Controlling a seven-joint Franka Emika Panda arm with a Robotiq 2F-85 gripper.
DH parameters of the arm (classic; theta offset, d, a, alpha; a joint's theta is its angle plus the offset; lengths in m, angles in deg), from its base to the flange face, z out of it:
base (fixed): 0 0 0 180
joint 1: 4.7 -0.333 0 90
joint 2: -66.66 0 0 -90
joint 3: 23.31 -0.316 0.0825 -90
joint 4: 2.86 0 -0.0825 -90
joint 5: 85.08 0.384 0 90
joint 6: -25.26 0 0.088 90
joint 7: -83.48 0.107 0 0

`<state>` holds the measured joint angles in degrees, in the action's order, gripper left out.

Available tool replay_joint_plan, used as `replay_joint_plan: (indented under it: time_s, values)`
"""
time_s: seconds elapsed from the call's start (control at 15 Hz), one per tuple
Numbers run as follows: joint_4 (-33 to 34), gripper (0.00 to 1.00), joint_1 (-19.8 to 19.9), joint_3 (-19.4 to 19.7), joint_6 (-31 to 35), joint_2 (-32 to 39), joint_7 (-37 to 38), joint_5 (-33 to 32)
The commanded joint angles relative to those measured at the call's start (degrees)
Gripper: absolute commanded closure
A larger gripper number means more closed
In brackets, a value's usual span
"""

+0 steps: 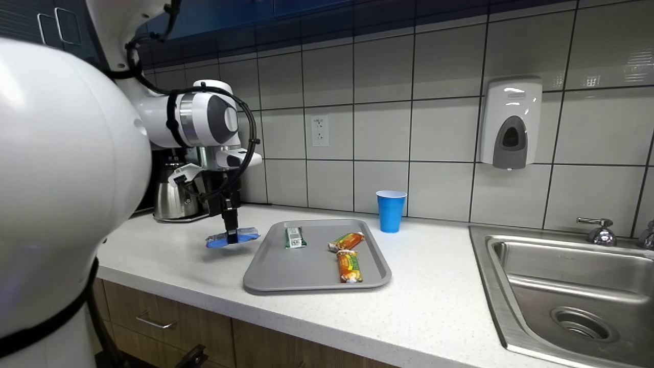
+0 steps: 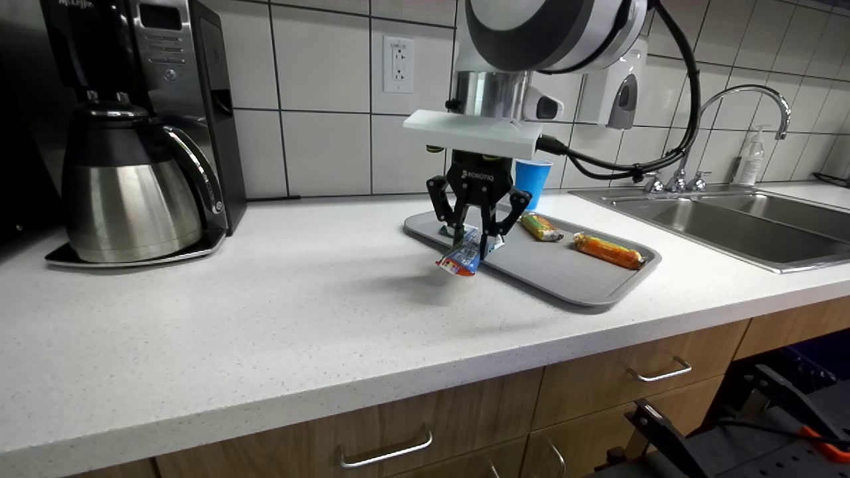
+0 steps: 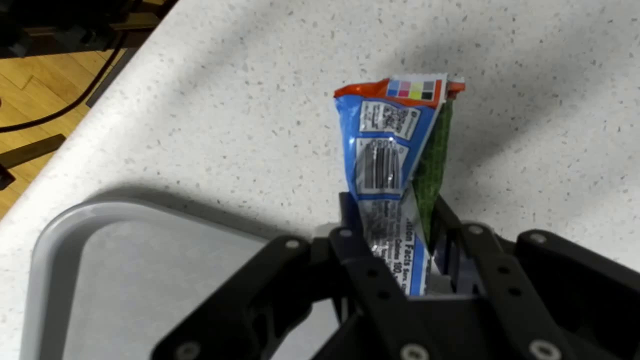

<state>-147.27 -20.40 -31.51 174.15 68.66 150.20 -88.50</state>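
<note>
A: Going L to R in an exterior view: steel carafe [image 1: 174,202] is standing well L of the tray [image 1: 301,266].
B: Copy. Gripper [image 1: 232,238]?
A: It's hanging just L of the tray, clenching the blue pkt [image 1: 218,241], holding it abv the countertop [image 1: 179,255]. Wrist view's showing the pkt's barcode [image 3: 380,167] facing up.
B: OK, on the tray?
A: Green-white pkt [image 1: 295,238] is lying nr the tray's back L corner; rear orange pkt [image 1: 347,241] and front orange pkt [image 1: 349,266] are resting on its R half.
B: Further R?
A: Blue cup [image 1: 391,212] is standing just beyond the tray's back R corner; sink [image 1: 496,286] is sitting well R of the tray.
</note>
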Motion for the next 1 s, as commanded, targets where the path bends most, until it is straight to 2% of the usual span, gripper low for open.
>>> replay_joint_plan:
  time_s: [0.0, 0.53, 0.93]
  values:
    - [-3.1, 0.90, 2.1, -0.5, -0.9, -5.2, 1.6, -0.3]
    - [-5.9, 0.93, 6.8, -0.2, -1.0, -9.1, 2.0, -0.9]
    - [-6.4, 0.93, 9.9, 0.4, -0.6, -8.5, 2.8, -2.5]
